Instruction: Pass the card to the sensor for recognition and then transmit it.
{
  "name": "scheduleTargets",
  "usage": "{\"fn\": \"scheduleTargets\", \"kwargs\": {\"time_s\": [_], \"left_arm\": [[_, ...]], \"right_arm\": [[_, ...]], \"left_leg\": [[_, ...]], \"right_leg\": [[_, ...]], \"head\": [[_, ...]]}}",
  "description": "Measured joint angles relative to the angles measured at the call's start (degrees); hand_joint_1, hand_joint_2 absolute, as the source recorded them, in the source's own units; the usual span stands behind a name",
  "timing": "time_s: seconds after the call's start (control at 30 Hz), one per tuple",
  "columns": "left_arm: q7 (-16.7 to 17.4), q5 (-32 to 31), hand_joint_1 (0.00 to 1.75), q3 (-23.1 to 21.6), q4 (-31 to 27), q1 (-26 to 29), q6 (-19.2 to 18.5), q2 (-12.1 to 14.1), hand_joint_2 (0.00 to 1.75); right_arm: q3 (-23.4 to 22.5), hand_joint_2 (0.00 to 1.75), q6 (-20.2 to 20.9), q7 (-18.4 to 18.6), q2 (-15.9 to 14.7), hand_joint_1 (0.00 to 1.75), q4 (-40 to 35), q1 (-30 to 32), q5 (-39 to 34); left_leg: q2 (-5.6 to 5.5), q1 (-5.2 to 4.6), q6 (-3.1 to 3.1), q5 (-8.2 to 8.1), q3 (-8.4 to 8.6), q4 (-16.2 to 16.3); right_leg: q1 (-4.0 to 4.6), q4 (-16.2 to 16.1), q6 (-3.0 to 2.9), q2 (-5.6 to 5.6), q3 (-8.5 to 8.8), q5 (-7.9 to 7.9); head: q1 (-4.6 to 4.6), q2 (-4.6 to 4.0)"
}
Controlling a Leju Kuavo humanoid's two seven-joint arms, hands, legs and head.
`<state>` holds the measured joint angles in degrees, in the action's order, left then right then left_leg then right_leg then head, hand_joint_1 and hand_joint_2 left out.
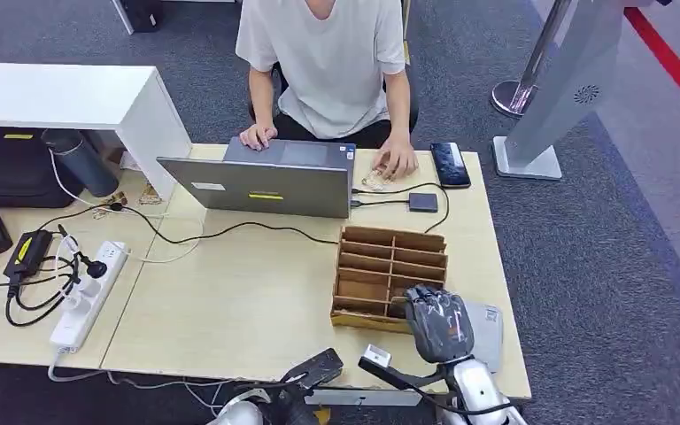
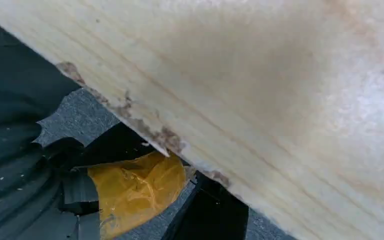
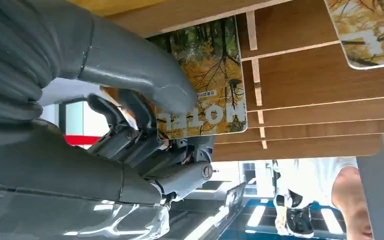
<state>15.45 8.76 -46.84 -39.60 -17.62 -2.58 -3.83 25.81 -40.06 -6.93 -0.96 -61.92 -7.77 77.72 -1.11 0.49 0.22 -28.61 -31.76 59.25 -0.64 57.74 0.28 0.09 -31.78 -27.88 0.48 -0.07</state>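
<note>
Card [image 3: 205,82] sits in the near-right slot of the rack [image 1: 390,266], pinched between the thumb and dark fingers of the right hand [image 1: 438,323]. Step, as judged: pick-up. Next: lift clear, carry to the sensor [image 1: 423,202] just beyond the rack.

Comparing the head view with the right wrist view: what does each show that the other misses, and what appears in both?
Head view alone: the laptop, phone, power strip and the light table they lie on.

Right wrist view alone: the hotel card, with its autumn-tree print, pinched by the right robot hand, and a second similar card in the rack.

Both: the right robot hand at the wooden card rack and the person in a white shirt.
</note>
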Motion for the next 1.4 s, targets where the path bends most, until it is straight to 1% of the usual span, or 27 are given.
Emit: {"fn": "scheduleTargets", "kwargs": {"time_s": [0.13, 0.23, 0.3, 0.37, 0.47, 0.57, 0.63, 0.7, 0.77, 0.87, 0.97, 1.0, 1.2, 1.4], "left_arm": [[-0.02, 0.00, 0.00, 0.00, 0.00, -0.01, -0.13, 0.02, 1.75], [-0.02, 0.15, 0.00, 0.00, 0.00, -0.19, -1.79, 0.02, 1.75], [-0.02, 0.17, 0.00, -0.02, 0.02, -0.30, -2.21, 0.00, 1.75], [-0.02, 0.22, 0.00, -0.07, 0.11, -0.39, -2.19, 0.00, 1.75], [-0.24, 0.37, 0.00, -0.07, 0.33, -0.41, -1.20, -0.07, 1.75], [-0.39, 0.39, 0.00, -0.07, 0.42, -0.39, -0.72, 0.00, 1.75], [-0.37, 0.37, 0.00, -0.07, 0.42, -0.36, -0.48, 0.13, 1.75], [0.18, 0.00, 0.00, -0.07, 0.42, -0.35, -0.35, 0.28, 1.75], [0.68, -0.61, 0.00, -0.07, 0.39, -0.33, -0.35, 0.42, 1.75], [1.31, -1.51, 0.00, -0.07, 0.06, 0.02, -0.74, 0.72, 1.75], [2.73, -2.45, 0.00, -0.07, -0.31, 0.82, -1.68, 1.00, 1.75], [2.91, -2.73, 0.00, -0.07, -0.33, 1.30, -1.83, 1.07, 1.75], [2.89, -4.00, 0.00, -0.04, -0.44, 2.52, -2.16, 1.14, 1.75], [3.21, -5.40, 0.00, -0.04, -0.74, 2.54, -2.73, 0.98, 1.75]], "right_arm": [[0.00, 1.75, -0.04, 0.00, 0.00, 1.75, 0.07, -0.03, 0.02], [0.00, 1.75, -0.04, -0.33, 0.00, 1.75, 0.11, -0.09, 0.00], [0.00, 1.75, -0.04, -0.42, 0.00, 1.75, 0.11, -0.10, 0.00], [0.00, 1.75, -0.04, -0.42, 0.00, 1.75, 0.11, -0.10, 0.00], [0.00, 1.75, -0.04, -0.46, 0.00, 1.75, 0.15, -0.11, -0.52], [0.02, 1.75, -0.11, -1.50, 0.00, 1.75, 0.89, -0.54, -3.88], [0.61, 1.75, 0.07, -1.99, 0.00, 1.75, 2.32, -1.83, -8.43], [2.21, 1.75, 2.45, -1.16, -0.57, 1.75, 3.37, -4.05, -14.24], [3.50, 1.75, 6.00, -0.55, -1.64, 1.75, 3.37, -6.51, -18.89], [4.90, 1.75, 14.11, -0.83, -3.65, 1.75, 2.45, -10.32, -25.05], [6.38, 1.75, 21.91, -0.11, -5.83, 1.75, 2.07, -14.27, -27.47], [6.93, 1.75, 23.38, -0.04, -6.36, 1.75, 2.23, -15.52, -28.15], [8.96, 1.75, 25.57, -0.42, -7.39, 1.75, 3.26, -20.17, -30.49], [10.51, 1.75, 25.27, 1.09, -7.08, 1.75, 4.77, -25.23, -30.93]], "left_leg": [[0.00, 0.00, 0.00, 0.00, 0.00, 0.00], [0.00, 0.00, 0.00, 0.00, 0.00, 0.00], [0.00, 0.00, 0.00, 0.00, 0.00, 0.00], [0.00, 0.00, 0.00, 0.00, 0.00, 0.00], [0.00, 0.00, 0.00, 0.00, 0.00, 0.00], [0.01, 0.00, 0.00, 0.00, 0.00, 0.00], [0.08, 0.00, 0.00, 0.00, 0.00, 0.00], [0.19, 0.00, -0.03, 0.03, 0.04, 0.00], [0.21, 0.00, 0.01, 0.10, 0.04, 0.00], [0.18, -0.02, 0.03, 0.16, 0.00, 0.01], [0.22, -0.04, 0.02, 0.19, 0.01, 0.01], [0.24, -0.04, 0.02, 0.19, 0.01, 0.02], [0.20, -0.03, 0.02, 0.18, -0.06, 0.03], [0.18, -0.02, -0.02, 0.22, -0.09, 0.02]], "right_leg": [[0.00, 0.00, 0.00, 0.00, 0.00, 0.00], [0.00, 0.00, 0.00, 0.00, 0.00, 0.00], [0.00, 0.00, 0.00, 0.00, 0.00, 0.00], [0.00, 0.00, 0.00, 0.00, 0.00, 0.00], [0.00, 0.00, 0.00, 0.00, 0.00, 0.00], [0.00, 0.00, 0.00, 0.01, 0.00, 0.00], [0.00, 0.00, -0.01, 0.04, 0.00, 0.02], [0.00, 0.00, 0.01, 0.15, 0.00, 0.09], [0.00, 0.00, -0.02, 0.16, 0.00, 0.17], [-0.03, 0.00, 0.00, 0.15, -0.01, 0.25], [-0.06, 0.00, 0.01, 0.17, -0.01, 0.28], [-0.06, 0.00, 0.01, 0.19, -0.03, 0.28], [-0.06, 0.01, 0.01, 0.18, -0.10, 0.28], [-0.06, 0.06, 0.00, 0.15, -0.12, 0.28]], "head": [[0.00, 0.00], [0.00, 0.00], [0.00, 0.00], [0.00, 0.00], [0.00, 0.00], [0.00, 0.00], [0.02, 0.00], [0.02, 0.00], [0.02, 0.00], [0.02, 0.00], [0.02, 0.00], [0.00, 0.00], [0.00, 0.00], [0.00, 0.00]]}}
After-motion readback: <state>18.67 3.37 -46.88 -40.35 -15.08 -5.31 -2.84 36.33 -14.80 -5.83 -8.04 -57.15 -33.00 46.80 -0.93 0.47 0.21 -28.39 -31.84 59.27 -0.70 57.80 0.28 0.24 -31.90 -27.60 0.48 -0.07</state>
